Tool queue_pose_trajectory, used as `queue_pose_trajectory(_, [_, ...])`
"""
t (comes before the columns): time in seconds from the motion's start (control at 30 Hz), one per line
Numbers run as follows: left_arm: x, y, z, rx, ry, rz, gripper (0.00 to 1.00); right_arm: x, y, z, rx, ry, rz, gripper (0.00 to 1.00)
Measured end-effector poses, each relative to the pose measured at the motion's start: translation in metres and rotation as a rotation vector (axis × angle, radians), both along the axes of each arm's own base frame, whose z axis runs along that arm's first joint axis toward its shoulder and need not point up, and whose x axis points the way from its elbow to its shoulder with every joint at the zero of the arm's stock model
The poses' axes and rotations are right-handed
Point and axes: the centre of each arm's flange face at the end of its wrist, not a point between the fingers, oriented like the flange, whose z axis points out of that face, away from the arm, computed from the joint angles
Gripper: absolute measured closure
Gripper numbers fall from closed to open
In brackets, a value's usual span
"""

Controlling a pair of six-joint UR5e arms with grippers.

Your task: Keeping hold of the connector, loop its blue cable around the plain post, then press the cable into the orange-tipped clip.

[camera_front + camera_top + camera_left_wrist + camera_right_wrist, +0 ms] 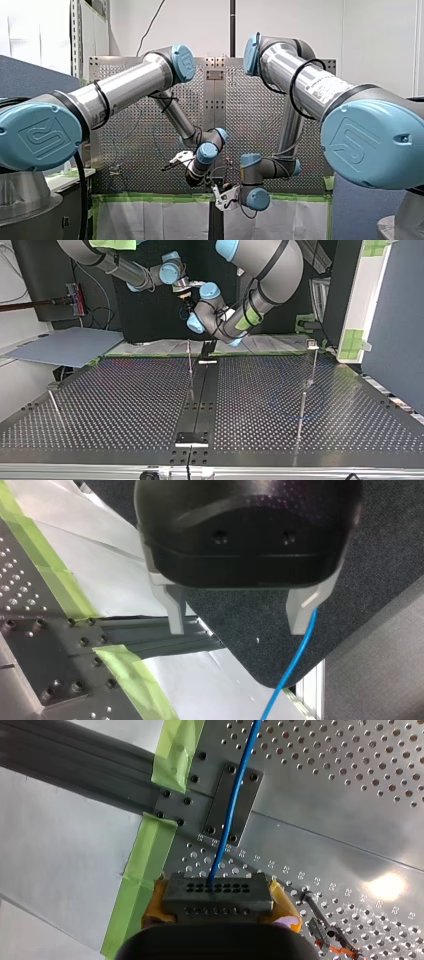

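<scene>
right jaws clamped on connector, left jaws open, empty.
loop not begun; next, carry blue cable round plain post.

The perforated table is bare, sheeny metal. The connector looks like dark matt plastic, its blue cable smooth-sheathed. The green tape is matt and wrinkled.

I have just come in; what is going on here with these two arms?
My right gripper holds a dark grey connector block between its yellow pads, and a thin blue cable runs from it across the perforated metal table. My left gripper, black with metal fingers, is open and empty; the cable passes beside one finger. The small orange-tipped clip near the connector has no cable in it yet.
</scene>
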Motion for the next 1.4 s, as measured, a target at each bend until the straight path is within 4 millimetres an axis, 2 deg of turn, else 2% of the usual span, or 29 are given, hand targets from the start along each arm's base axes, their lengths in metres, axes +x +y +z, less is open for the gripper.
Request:
queue_pose_trajectory(0.93, [-0.002,-0.007,0.0,0.021,-0.029,-0.02,0.0,0.007,0.011,-0.003,0.013,0.0,0.054,1.0])
queue_pose_trajectory(1.13, [0.007,-0.008,0.001,0.011,-0.077,-0.015,0.0,0.006,0.01,-0.004,0.015,0.004,0.036,1.0])
queue_pose_trajectory(1.4, [0.017,-0.001,0.004,0.021,-0.088,0.009,0.0,0.0,0.004,-0.004,0.004,0.012,-0.031,1.0])
